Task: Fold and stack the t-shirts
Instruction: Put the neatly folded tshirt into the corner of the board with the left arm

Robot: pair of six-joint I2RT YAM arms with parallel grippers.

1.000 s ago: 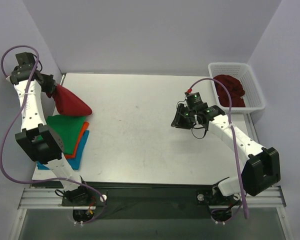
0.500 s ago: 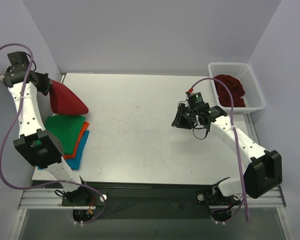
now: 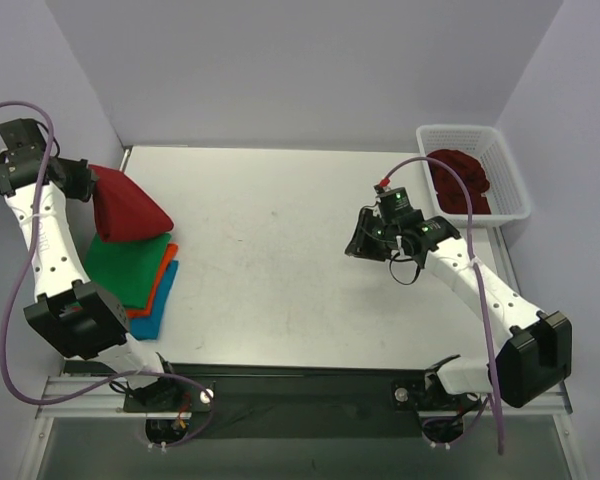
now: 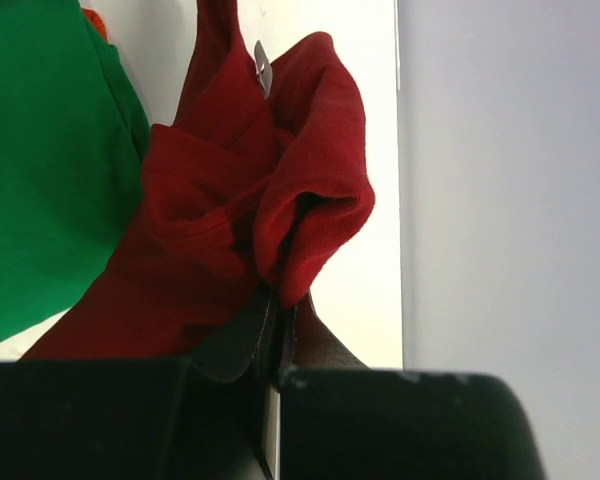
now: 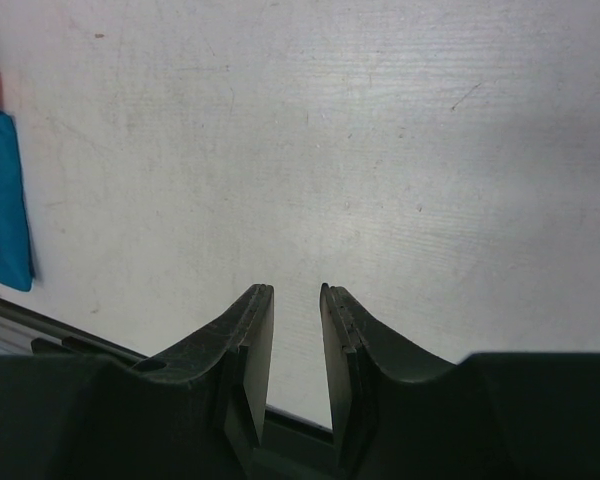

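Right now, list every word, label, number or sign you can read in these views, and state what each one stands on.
No readable text in any view.
Neck label on the dark red t-shirt: small and seen nearly edge-on, nothing legible.
Green t-shirt: plain, no print.
White mesh basket: no marking visible.
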